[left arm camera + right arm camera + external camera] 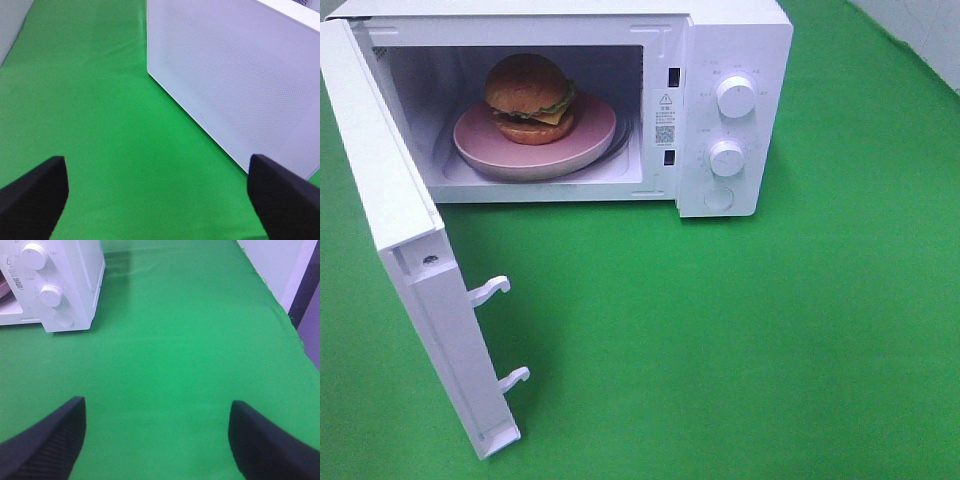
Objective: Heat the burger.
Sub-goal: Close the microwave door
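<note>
The burger, with orange-brown bun, lettuce and cheese, sits on a round pink plate inside the white microwave. The microwave door hangs wide open toward the front left. Neither arm shows in the exterior view. In the left wrist view my left gripper is open over the green cloth, facing the outer face of the door, nothing between its fingers. My right gripper is open and empty too, well back from the microwave's knob panel.
Two white knobs and a round button sit on the microwave's right panel. Two latch hooks stick out of the door's edge. Green cloth covers the table; its right edge borders a white wall.
</note>
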